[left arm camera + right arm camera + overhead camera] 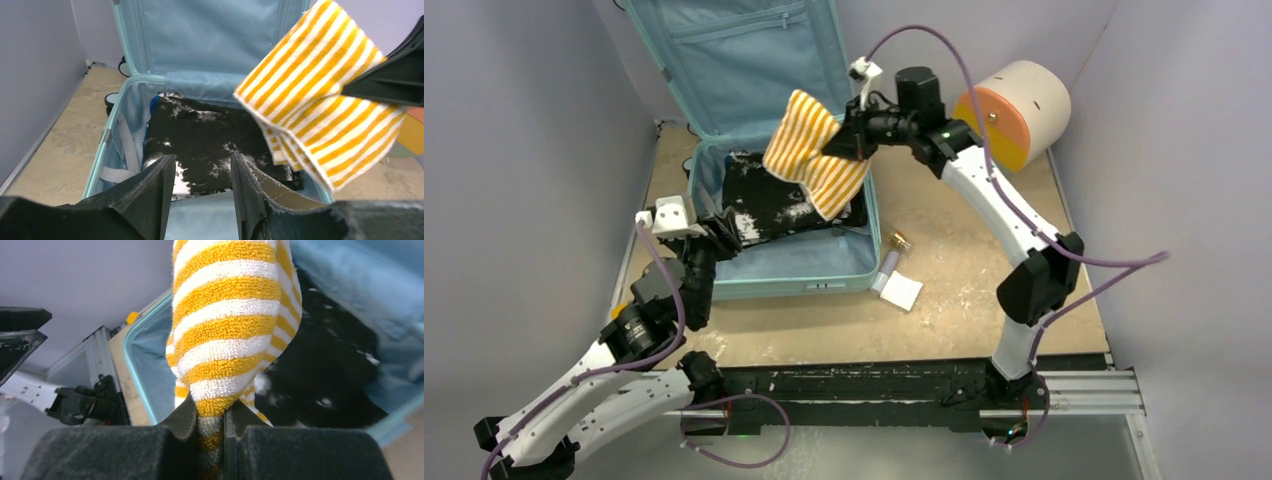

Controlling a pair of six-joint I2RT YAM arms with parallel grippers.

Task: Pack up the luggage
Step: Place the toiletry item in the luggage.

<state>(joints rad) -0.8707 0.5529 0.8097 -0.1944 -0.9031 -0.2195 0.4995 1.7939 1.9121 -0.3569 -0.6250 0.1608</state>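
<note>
- Luggage [796,276] [215,35] [150,360]: pale teal hard-shell case, lying open at the far left of the table [964,290].
- The base lies flat and the lid stands up against the back wall.
- The lid lining is matching blue-teal fabric with a zip pocket across it [724,25].
- The rim is smooth teal, and pale straps [125,150] hang on the inner left wall.
- A small black-and-white wheel [111,99] shows at the far left outer corner.
- A black garment with white flecks [774,205] [210,135] [325,375] lies flat in the base and fills most of it.
- Right gripper [849,140] [210,412]: jaws pinch the middle of a yellow-and-white striped towel [814,155] [320,100] [230,315].
- The towel hangs folded in the air above the right part of the base, clear of the garment.
- Left gripper [724,235] [202,165]: jaws spread with nothing between them, at the near left of the base and pointing over the garment.
- Round cream drawer unit with an orange front [1019,110]: far right of the table, well apart from the luggage.
- A small gold-capped bottle [892,250] and a white packet [902,292] sit on the table just beside the luggage's near right corner.
</note>
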